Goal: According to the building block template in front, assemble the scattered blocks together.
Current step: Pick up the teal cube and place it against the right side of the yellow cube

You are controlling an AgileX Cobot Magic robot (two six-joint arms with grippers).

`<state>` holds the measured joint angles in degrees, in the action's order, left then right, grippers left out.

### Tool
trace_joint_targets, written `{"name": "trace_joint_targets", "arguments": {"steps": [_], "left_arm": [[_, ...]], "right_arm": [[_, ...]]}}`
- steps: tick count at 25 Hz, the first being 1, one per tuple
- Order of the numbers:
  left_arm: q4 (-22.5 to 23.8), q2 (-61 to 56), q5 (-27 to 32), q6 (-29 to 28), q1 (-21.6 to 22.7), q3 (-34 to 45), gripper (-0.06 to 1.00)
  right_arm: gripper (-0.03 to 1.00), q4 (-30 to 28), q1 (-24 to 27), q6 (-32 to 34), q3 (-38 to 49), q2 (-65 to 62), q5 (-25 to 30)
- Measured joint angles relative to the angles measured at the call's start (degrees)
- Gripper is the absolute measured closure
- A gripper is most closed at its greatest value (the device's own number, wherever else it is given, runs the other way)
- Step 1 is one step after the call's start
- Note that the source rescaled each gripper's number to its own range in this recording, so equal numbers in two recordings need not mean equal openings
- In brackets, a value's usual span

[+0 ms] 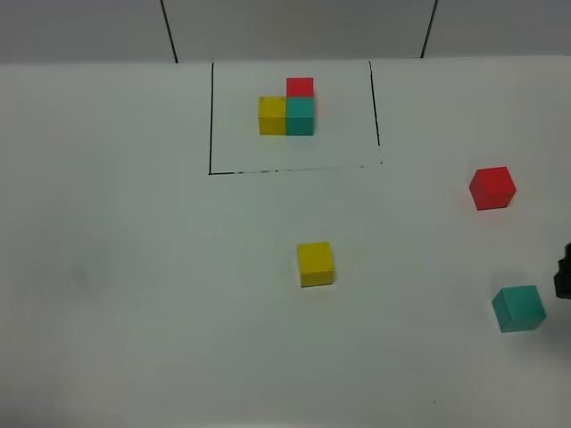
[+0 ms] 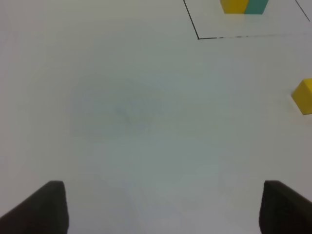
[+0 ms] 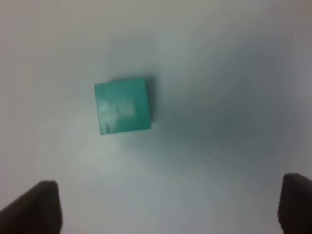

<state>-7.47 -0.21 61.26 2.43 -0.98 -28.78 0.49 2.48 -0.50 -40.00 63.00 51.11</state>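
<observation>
The building block template (image 1: 287,111) sits inside a thin black frame at the back: yellow beside teal, red behind the teal. Three scattered blocks lie on the white table: a yellow block (image 1: 315,264) in the middle, a red block (image 1: 492,188) at the right, a teal block (image 1: 518,308) at the front right. My right gripper (image 1: 563,272) shows only as a dark tip at the right edge, beside the teal block (image 3: 123,106); in the right wrist view its fingers (image 3: 36,207) stand wide apart above it, empty. My left gripper (image 2: 163,207) is open over bare table, with the yellow block (image 2: 303,96) off to one side.
The black frame line (image 1: 211,116) bounds the template area, and its corner (image 2: 198,37) shows in the left wrist view. Grey wall panels (image 1: 294,27) stand behind the table.
</observation>
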Motion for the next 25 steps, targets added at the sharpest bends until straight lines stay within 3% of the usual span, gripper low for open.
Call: {"name": "trace_joint_targets", "arguments": {"steps": [9,17,25], "left_arm": [[0.0,0.0,0.0,0.0,0.0,0.0,0.21],[0.0,0.0,0.0,0.0,0.0,0.0,0.21],[0.0,0.0,0.0,0.0,0.0,0.0,0.21]], "right_arm": [[0.16,6.28,-0.14,-4.96,0.0,14.38,-5.47],[0.16,5.73,-4.56,-5.51,0.0,20.41,-11.11],[0.16,5.73,-4.83,-5.45,-0.02,27.03,-13.79]]}}
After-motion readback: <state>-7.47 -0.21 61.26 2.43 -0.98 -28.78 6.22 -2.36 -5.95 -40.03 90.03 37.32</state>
